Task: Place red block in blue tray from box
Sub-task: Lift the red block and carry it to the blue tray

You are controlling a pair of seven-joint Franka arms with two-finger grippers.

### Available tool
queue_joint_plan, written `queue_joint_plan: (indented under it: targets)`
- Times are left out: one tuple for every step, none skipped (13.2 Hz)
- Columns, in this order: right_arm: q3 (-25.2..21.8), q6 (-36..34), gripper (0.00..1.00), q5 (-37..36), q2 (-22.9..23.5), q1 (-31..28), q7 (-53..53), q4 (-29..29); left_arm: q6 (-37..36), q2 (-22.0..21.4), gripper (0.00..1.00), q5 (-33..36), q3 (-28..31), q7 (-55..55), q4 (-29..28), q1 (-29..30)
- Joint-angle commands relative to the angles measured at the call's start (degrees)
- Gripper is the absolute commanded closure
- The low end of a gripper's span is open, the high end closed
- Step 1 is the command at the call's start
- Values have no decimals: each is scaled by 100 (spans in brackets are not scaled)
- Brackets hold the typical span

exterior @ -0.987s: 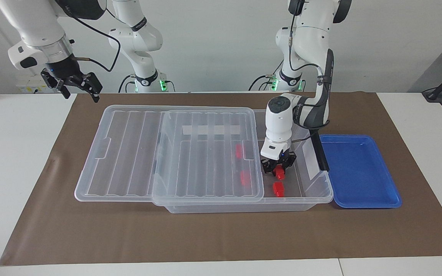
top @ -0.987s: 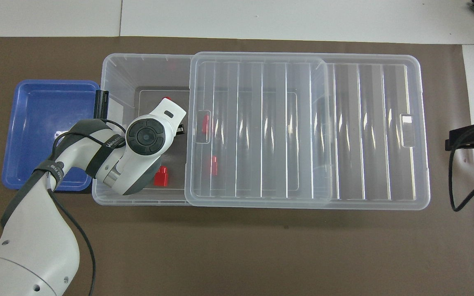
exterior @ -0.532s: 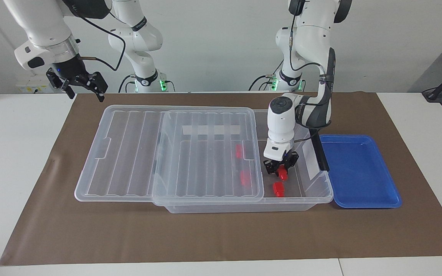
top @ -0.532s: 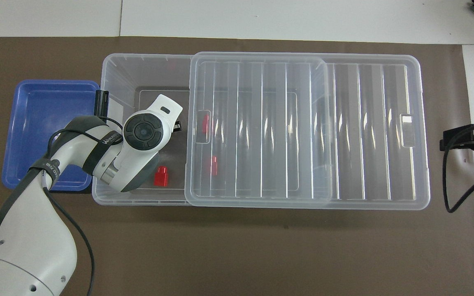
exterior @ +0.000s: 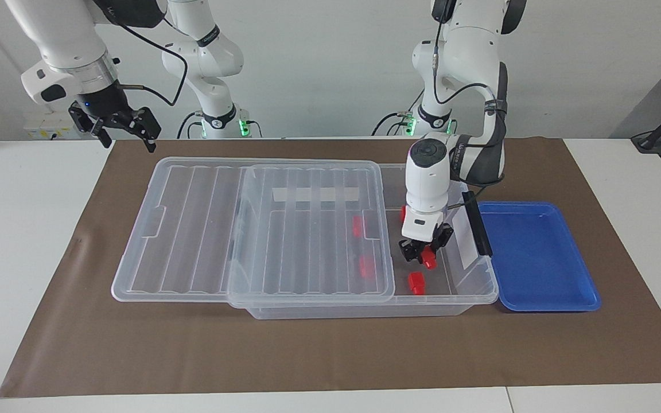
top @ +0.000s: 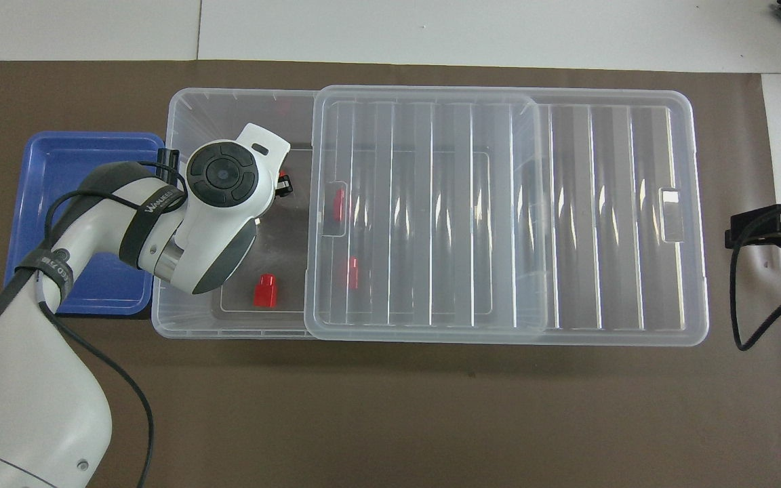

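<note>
My left gripper (exterior: 422, 253) is shut on a red block (exterior: 428, 261) and holds it a little above the floor at the uncovered end of the clear box (exterior: 482, 287). In the overhead view its white hand (top: 222, 175) hides the gripper and the held block. A second red block (exterior: 416, 282) lies on the box floor just under the gripper. A third (exterior: 403, 214) (top: 266, 290) lies nearer the robots. The blue tray (exterior: 537, 255) (top: 72, 203) stands empty beside the box at the left arm's end. My right gripper (exterior: 121, 129) is open and empty and waits in the air over the mat's edge at the right arm's end.
The ribbed clear lid (exterior: 307, 229) (top: 499, 210) is slid toward the right arm's end and covers most of the box. Two more red blocks (exterior: 357, 225) (exterior: 366, 265) lie under it. A black clip (exterior: 477, 226) stands at the box end beside the tray.
My left gripper has risen a little with the red block and shifted toward the blue tray. The right gripper drifted slightly toward the box, then held still.
</note>
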Motion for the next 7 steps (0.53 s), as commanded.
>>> queue_joint_plan:
  targets:
    - [16, -89, 0, 24, 36, -44, -124, 83, -734, -258, 100, -219, -39, 122, 299, 73]
    - [16, -89, 0, 24, 36, -44, -124, 74, -910, -381, 100, -333, -30, 165, 378, 81]
    - [16, -81, 0, 15, 28, -44, -133, 57, -1121, -504, 100, -429, -4, 166, 413, 81]
    - [16, -54, 0, 15, 28, -44, -150, 48, -1271, -645, 100, -561, 23, 131, 466, 81]
    - [16, -19, 0, 15, 10, -44, -159, 48, -1403, -768, 100, -832, 49, 87, 501, 90]
    - [7, 68, 3, 15, 10, -62, -176, 31, -1552, -934, 100, -974, 58, 69, 510, 160]
    - [7, 217, 17, 15, 36, -114, -281, -13, -1745, -1049, 100, -1019, 49, 69, 563, 265]
